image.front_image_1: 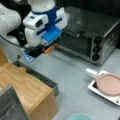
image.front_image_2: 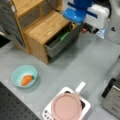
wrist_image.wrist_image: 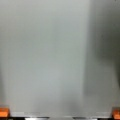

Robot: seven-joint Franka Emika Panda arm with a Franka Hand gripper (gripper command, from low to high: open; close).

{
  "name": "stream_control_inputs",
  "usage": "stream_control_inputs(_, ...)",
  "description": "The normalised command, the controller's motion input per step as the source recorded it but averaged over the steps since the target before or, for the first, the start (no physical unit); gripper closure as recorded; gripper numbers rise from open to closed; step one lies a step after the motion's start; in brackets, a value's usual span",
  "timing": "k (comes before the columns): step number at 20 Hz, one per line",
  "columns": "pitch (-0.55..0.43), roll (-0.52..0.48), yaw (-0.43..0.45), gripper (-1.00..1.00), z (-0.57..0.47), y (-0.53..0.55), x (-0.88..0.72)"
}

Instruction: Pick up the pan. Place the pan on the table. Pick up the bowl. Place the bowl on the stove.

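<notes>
The pink pan [image.front_image_1: 109,84] [image.front_image_2: 67,107] lies on the white-rimmed stove [image.front_image_1: 93,88] [image.front_image_2: 47,113], its white handle [image.front_image_1: 90,72] [image.front_image_2: 80,87] sticking out over the edge. In a front view the teal bowl [image.front_image_2: 15,74] stands on the grey table [image.front_image_2: 82,60] at the left with an orange carrot [image.front_image_2: 26,80] inside; in a front view only the rim of the bowl [image.front_image_1: 80,116] shows at the bottom. My gripper [image.front_image_1: 52,48] [image.front_image_2: 88,30] hangs open above the table [image.front_image_1: 72,72], far from pan and bowl. In the wrist view the gripper [wrist_image.wrist_image: 60,113] has bare table [wrist_image.wrist_image: 50,50] between its orange fingertips [wrist_image.wrist_image: 3,112].
A steel toaster oven [image.front_image_1: 92,37] [image.front_image_2: 113,100] with black knobs stands behind the stove. A wooden block [image.front_image_1: 25,85] [image.front_image_2: 45,27] has an open drawer [image.front_image_1: 43,78] [image.front_image_2: 62,41] jutting over the table close to my gripper.
</notes>
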Motion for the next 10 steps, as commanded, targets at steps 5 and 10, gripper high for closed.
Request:
stream_control_inputs(5, -0.055, 0.071, 0.011, -1.0, -0.04, 0.05, 0.1)
stream_control_inputs(10, -0.056, 0.075, 0.005, -1.0, -0.1, 0.08, 0.12)
